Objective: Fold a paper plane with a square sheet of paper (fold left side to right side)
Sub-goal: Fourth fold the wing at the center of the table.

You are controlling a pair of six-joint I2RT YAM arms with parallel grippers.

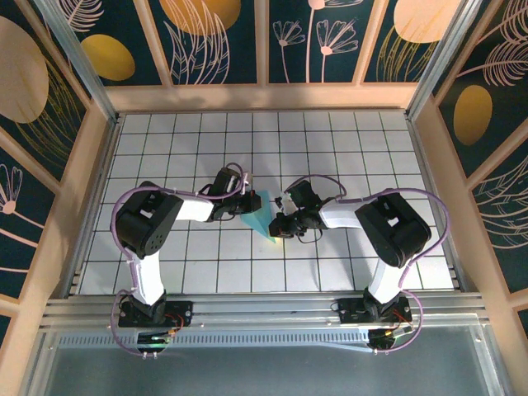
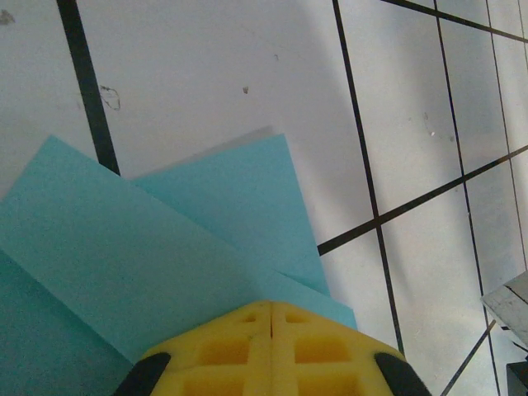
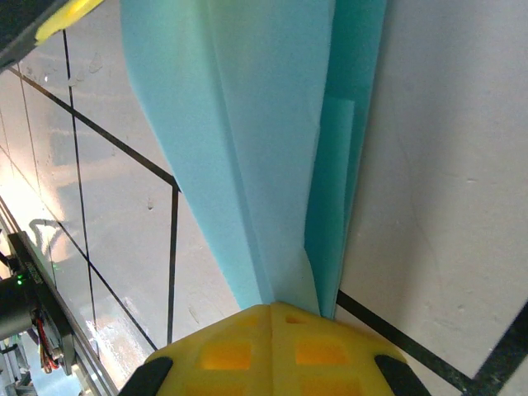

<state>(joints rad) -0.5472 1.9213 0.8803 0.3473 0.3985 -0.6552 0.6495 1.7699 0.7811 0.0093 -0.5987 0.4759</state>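
Note:
The light teal sheet of paper is folded into a slim pointed paper plane (image 1: 261, 216) lying on the white tiled floor between my two grippers. My left gripper (image 1: 250, 202) is shut, and its yellow fingertips (image 2: 239, 330) are at the plane's wide layered end (image 2: 165, 239). My right gripper (image 1: 279, 224) is also shut at the narrow end. There the creased flaps (image 3: 264, 124) run together and run up to its yellow fingertips (image 3: 239, 338). Whether either gripper pinches the paper cannot be told. The left gripper's yellow finger (image 3: 70, 12) shows at the far end in the right wrist view.
The white tiled floor (image 1: 346, 140) with black grid lines spreads around the plane on all sides. Wooden-framed walls (image 1: 99, 165) enclose it. Both arm bases (image 1: 153, 312) stand on the metal rail at the near edge.

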